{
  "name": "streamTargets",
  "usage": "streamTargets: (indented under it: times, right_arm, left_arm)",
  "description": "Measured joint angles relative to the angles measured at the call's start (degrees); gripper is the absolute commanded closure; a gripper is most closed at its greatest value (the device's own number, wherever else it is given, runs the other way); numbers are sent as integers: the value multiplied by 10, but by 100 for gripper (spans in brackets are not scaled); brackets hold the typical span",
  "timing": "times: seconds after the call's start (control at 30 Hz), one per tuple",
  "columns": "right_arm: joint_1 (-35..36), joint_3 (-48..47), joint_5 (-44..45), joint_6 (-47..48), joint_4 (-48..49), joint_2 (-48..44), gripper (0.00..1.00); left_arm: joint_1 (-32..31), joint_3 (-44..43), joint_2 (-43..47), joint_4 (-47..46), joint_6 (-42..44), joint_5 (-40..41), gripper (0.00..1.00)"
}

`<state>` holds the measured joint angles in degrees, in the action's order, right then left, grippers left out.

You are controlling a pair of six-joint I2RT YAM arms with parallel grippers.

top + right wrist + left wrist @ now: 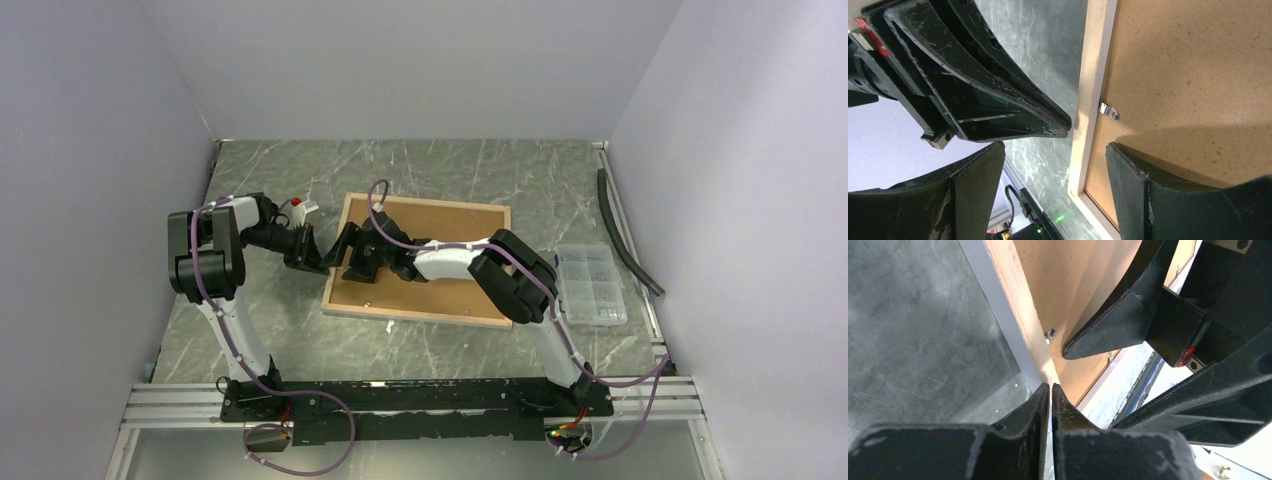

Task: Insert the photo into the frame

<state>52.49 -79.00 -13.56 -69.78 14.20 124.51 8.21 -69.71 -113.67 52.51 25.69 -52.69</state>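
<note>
On the marble table (420,170), your frame (410,313) lay back-up at centre, board (450,215) inside. Your left gripper (1050,390) was pinched closed at its left rail; your right gripper (1054,147) straddled that rail, fingers (1158,200) wide.

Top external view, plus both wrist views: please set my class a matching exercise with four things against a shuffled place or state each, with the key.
Column one:
1. left black pincer
2. right black pincer
3. flat brown backing board
4. clear plastic compartment box

Column two:
A. lying inside the pale wooden rectangular frame
B. shut
C. on the grey marbled table, right of the frame
D. open, one finger on either side of the frame's edge

Pairs: 1-B, 2-D, 3-A, 4-C
</note>
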Motion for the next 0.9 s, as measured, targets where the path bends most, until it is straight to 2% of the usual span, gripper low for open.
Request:
streamTargets:
  times: [0.5, 0.6, 0.77, 0.83, 0.9]
  right_arm:
    - [0, -30, 26, -16, 12, 26, 24]
    - [0, -26, 24, -16, 19, 26, 19]
    - [-8, 16, 0, -7, 31, -6, 6]
    - [-19, 39, -12, 10, 6, -40, 1]
    - [-40, 63, -18, 39, -36, -90, 0]
  left_arm:
    - [3, 2, -20, -6, 1, -1, 91]
    - [3, 2, -20, -5, 1, -1, 91]
    - [3, -3, -20, 7, 7, 4, 87]
    - [3, -9, -19, 16, 14, 12, 84]
    - [3, -10, -9, 16, 23, 27, 83]
